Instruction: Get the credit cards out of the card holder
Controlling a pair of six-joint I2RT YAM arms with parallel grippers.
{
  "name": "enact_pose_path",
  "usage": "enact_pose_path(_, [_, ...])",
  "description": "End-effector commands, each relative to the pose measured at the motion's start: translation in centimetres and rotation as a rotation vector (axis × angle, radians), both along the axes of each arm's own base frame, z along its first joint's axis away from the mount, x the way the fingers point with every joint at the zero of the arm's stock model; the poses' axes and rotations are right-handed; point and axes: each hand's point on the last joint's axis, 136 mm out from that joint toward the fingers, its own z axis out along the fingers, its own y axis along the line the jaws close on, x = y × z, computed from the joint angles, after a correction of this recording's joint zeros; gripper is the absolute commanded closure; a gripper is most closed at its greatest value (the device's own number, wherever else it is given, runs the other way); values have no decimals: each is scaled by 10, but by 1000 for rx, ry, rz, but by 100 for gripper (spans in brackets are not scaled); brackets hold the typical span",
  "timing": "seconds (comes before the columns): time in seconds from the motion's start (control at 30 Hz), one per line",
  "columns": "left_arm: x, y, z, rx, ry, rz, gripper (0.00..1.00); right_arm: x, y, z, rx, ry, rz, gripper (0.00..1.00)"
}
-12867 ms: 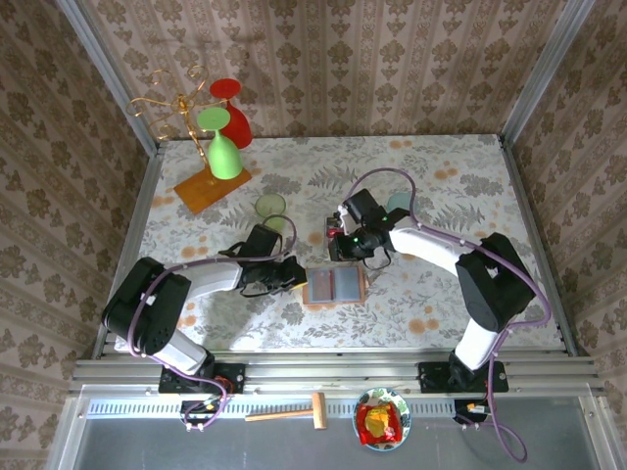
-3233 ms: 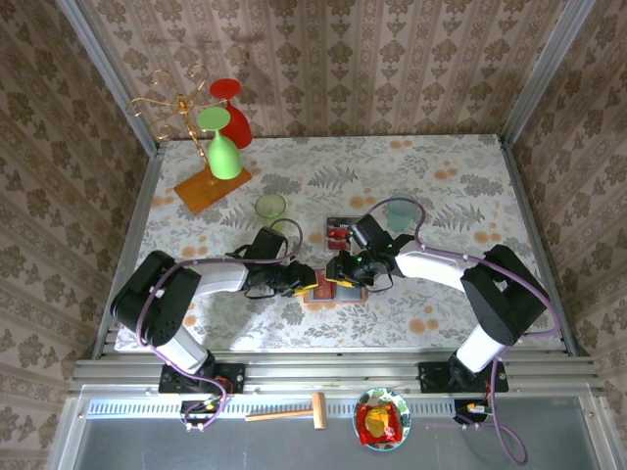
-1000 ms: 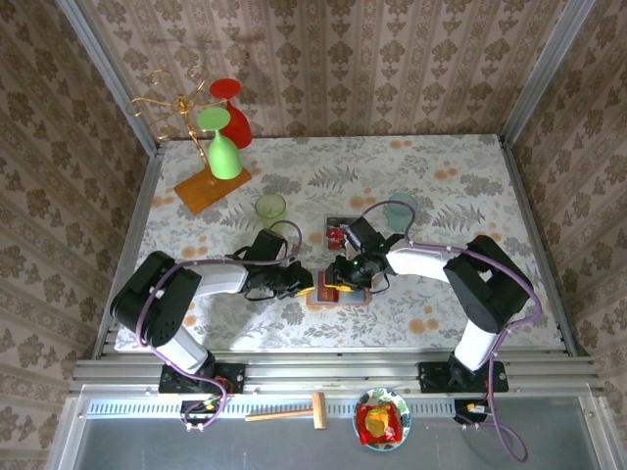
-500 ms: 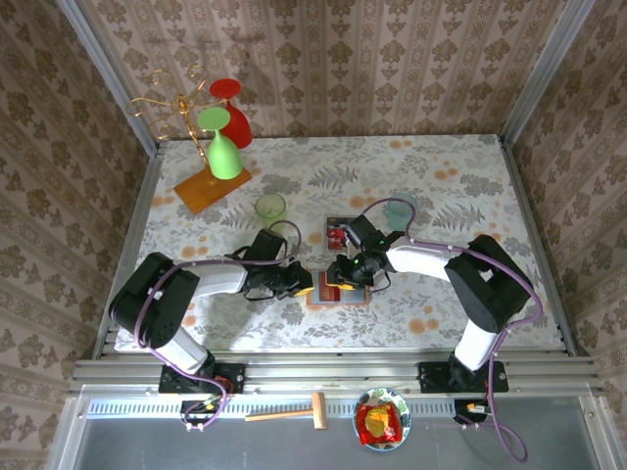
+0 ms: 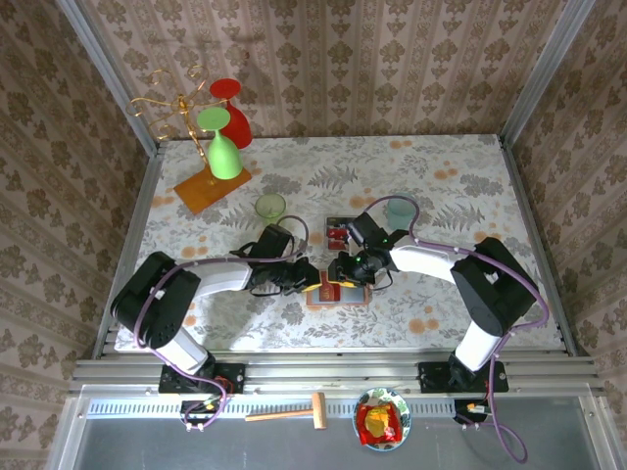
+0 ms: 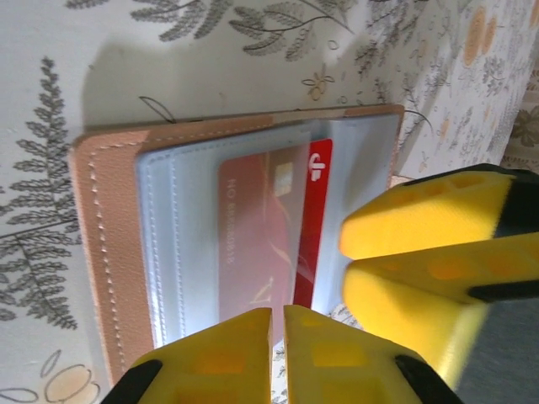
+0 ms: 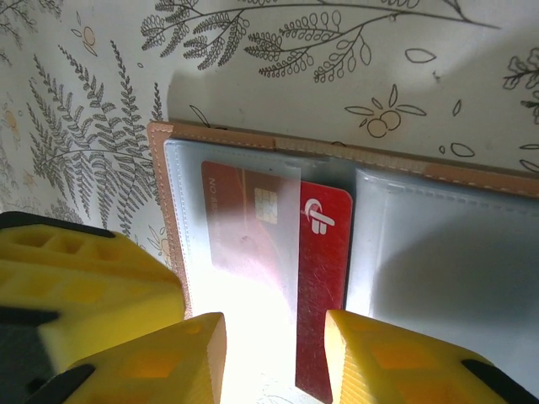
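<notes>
The card holder [image 5: 341, 295] lies open on the table, tan rim [image 6: 101, 252] outside and grey-blue pockets [image 7: 438, 252] inside. One red credit card [image 7: 324, 278] sticks partway out of a translucent pocket, its bare strip [image 6: 317, 215] beside the fold. My left gripper [image 6: 278, 337] is shut, its tips at the holder's edge by that pocket [image 5: 312, 279]. My right gripper [image 7: 274, 358] is open just above the pocket and card, with one finger on each side [image 5: 343, 270]. The two grippers stand side by side, almost touching.
A clear box [image 5: 338, 233] with red cards inside sits just behind the holder. A green cup [image 5: 270, 207] and a teal cup [image 5: 399, 211] stand to either side of it. The gold rack on its orange base [image 5: 211, 188] holds green and red glasses at back left.
My left gripper has crept a little to the right, closer to the holder. The right gripper has moved down, and opened wider. The card sits as before.
</notes>
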Motion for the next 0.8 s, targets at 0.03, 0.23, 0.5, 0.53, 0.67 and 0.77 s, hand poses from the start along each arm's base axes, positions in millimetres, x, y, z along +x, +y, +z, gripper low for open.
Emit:
enact_pose_path(0.03, [-3, -1, -8, 7, 36, 3, 88, 0, -6, 5, 2, -14, -15, 62])
enact_pose_path(0.23, [-5, 1, -13, 19, 43, 0, 89, -1, -6, -1, 34, 5, -25, 62])
enact_pose_path(0.5, [-7, 4, -19, 35, 57, -9, 89, -2, -5, -11, 52, 28, -30, 62])
enact_pose_path(0.53, [-8, 5, -19, 37, 59, -10, 89, -2, -5, -11, 55, 29, -29, 63])
enact_pose_path(0.67, [-8, 7, -23, 47, 65, -7, 90, -2, -5, -13, 56, 36, -28, 64])
enact_pose_path(0.77, [-9, 7, -25, 51, 68, -9, 90, -2, -6, -16, 48, 40, -31, 64])
